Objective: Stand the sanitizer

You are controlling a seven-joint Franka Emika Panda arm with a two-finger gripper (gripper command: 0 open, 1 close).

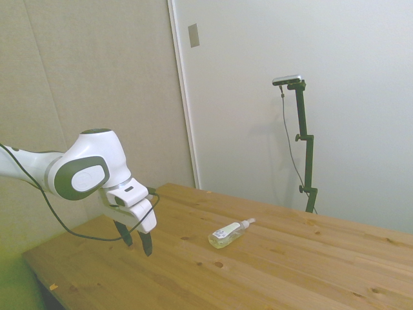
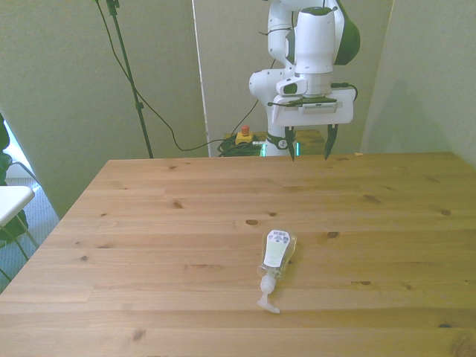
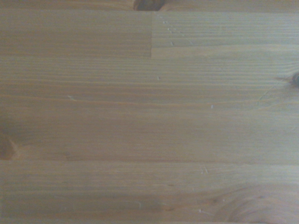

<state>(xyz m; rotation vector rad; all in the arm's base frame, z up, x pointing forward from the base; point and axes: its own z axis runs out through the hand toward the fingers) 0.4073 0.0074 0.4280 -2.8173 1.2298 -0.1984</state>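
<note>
The sanitizer [image 1: 228, 234] [image 2: 276, 255] is a small clear bottle of pale yellowish liquid with a white label. It lies flat on its side on the wooden table [image 1: 271, 271] [image 2: 163, 223], and its white nozzle cap [image 2: 267, 295] points toward the table's near edge in the front view. My gripper [image 1: 137, 241] [image 2: 309, 147] hangs open above the table's far edge in the front view, well apart from the bottle, with nothing between its fingers. The wrist view shows only bare wood grain [image 3: 149, 121].
In the front view, cables and a small yellow box with a red button [image 2: 243, 136] lie on the robot's wooden stand behind the table. A white object [image 2: 13, 201] juts in at the front view's left edge.
</note>
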